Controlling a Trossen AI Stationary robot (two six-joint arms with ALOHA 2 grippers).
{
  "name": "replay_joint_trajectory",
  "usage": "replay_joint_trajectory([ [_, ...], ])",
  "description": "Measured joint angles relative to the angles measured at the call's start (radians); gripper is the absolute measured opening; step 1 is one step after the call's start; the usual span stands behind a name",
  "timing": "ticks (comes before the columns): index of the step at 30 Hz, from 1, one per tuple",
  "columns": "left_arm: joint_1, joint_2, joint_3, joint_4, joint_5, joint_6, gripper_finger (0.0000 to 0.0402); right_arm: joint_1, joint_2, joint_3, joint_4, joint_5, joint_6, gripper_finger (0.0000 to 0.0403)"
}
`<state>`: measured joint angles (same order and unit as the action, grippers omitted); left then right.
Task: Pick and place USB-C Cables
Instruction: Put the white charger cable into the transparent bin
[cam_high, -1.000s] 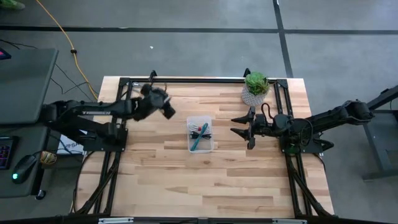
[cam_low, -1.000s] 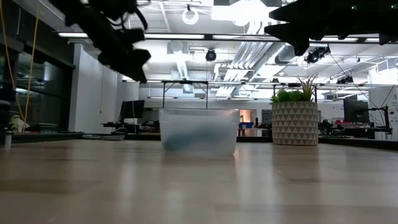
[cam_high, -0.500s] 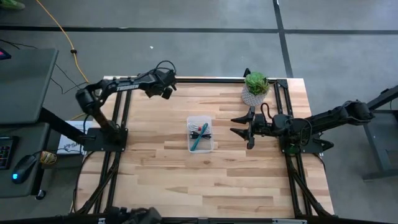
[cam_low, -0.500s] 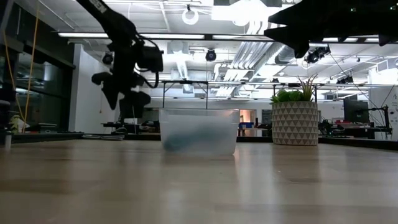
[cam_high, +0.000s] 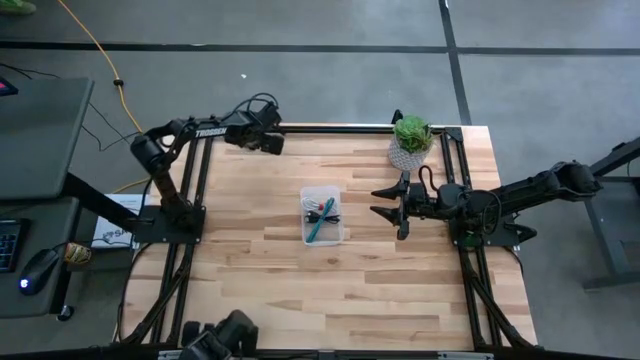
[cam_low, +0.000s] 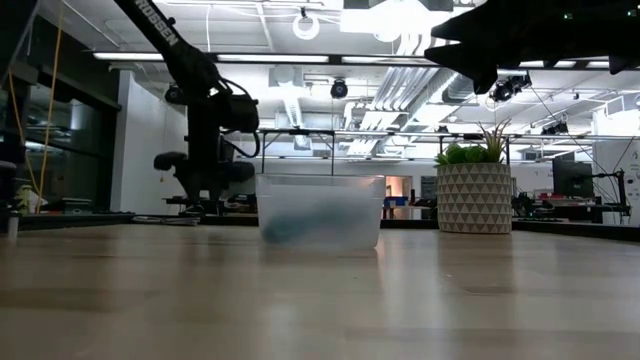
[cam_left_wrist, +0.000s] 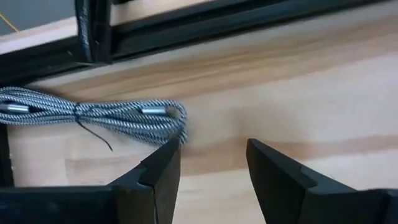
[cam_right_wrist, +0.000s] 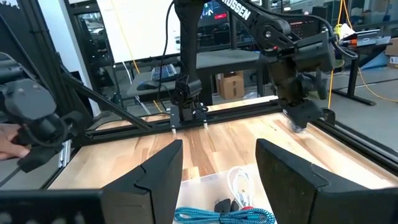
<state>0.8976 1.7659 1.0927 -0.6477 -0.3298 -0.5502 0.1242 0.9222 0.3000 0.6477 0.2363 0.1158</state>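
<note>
A silvery grey braided USB-C cable (cam_left_wrist: 106, 115) lies bundled on the table by the far frame rail. My left gripper (cam_left_wrist: 211, 149) points down just over the wood beside it, open, nothing between its fingers; the cable's looped end lies next to one fingertip (cam_left_wrist: 166, 152). From above, this gripper (cam_high: 272, 146) is at the far left. The clear tub (cam_high: 322, 214) at mid-table holds a teal-blue cable (cam_right_wrist: 224, 216), a black one (cam_right_wrist: 221, 204) and a red-and-white one (cam_right_wrist: 239, 186). My right gripper (cam_high: 385, 200) hangs level and open, to the right of the tub.
A potted plant (cam_high: 411, 140) stands at the far right. Black frame rails (cam_high: 330, 129) run along the table's far edge and both sides. A yellow cord (cam_high: 95, 45) lies on the floor beyond the table. A dark object (cam_high: 225, 338) shows at the near edge.
My left gripper has swung from the left of the tub toward the table's far edge and gone down, tipping over until it points steeply at the table beside the grey cable. My right arm has kept still.
</note>
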Motion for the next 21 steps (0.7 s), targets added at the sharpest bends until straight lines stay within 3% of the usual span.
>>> replay_joint_trajectory([
  [12, 0.071, 0.028, -0.02, 0.04, -0.022, -0.053, 0.0163, 0.0, 0.0, 0.0, -0.002, 0.0, 0.0, 0.0195],
  [21, 0.118, 0.026, -0.122, 0.289, 0.12, -0.065, 0.0159, 0.0, 0.0, 0.0, -0.005, 0.0, 0.0, 0.0195],
])
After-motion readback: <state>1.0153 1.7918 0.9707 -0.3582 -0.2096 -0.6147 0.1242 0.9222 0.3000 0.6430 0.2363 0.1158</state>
